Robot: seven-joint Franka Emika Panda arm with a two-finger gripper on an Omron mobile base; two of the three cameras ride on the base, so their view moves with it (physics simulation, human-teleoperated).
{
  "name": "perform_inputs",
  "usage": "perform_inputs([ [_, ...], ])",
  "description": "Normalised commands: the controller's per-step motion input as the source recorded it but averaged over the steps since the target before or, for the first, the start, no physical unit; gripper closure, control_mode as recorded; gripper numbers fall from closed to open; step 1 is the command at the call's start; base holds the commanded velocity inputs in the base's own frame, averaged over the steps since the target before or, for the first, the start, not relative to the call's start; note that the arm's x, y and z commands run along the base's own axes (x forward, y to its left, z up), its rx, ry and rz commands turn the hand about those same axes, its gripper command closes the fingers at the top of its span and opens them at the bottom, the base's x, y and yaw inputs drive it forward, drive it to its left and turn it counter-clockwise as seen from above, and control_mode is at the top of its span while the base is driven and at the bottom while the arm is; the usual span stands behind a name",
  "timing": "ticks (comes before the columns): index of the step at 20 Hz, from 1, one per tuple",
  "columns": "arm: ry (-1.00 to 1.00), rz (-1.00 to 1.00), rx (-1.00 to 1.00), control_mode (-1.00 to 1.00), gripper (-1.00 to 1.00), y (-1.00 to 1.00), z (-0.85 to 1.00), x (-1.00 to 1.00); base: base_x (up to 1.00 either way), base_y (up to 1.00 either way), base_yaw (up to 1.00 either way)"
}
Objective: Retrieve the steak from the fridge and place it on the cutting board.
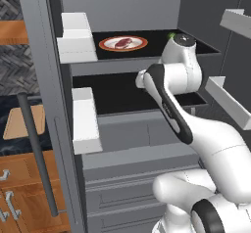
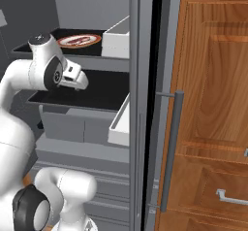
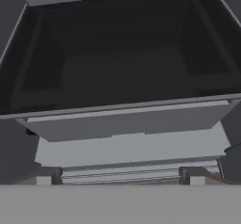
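Observation:
The fridge [image 1: 122,4] stands open in front of me. On its upper black shelf the dark-red steak [image 1: 122,42] lies on an orange-rimmed white plate [image 1: 105,44]; the right base view has the steak [image 2: 80,40] there too. My gripper [image 3: 120,178] is open with nothing between its fingertips. It hangs in front of the lower black shelf, below the steak and apart from it, facing into that bare shelf. The white hand [image 2: 72,77] sits just outside the shelf edge. The light-tan cutting board [image 1: 22,122] lies on the dark counter left of the fridge door.
A small green ball [image 1: 171,35] sits right of the plate. White door bins [image 1: 78,43] [image 1: 228,100] flank the opening. Grey drawers [image 1: 122,193] lie below the shelves. The door's dark bar handle [image 1: 38,153] stands at left, wooden cabinets [image 2: 213,79] at right.

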Motion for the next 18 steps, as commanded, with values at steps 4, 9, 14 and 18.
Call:
perform_inputs([
  [4, 0.00, -0.10, -0.02, -1.00, -1.00, 0.09, 0.60, 0.00, 0.00, 0.00, 0.00],
  [9, -0.05, -0.03, -0.03, -1.00, -1.00, 0.10, 0.57, 0.00, 0.00, 0.00, 0.00],
  [14, -0.12, 0.00, -0.05, -1.00, -1.00, 0.00, 0.16, 0.06, 0.00, 0.00, 0.00],
  [18, -0.17, 0.00, -0.02, -1.00, -1.00, 0.00, 0.32, 0.00, 0.00, 0.00, 0.00],
])
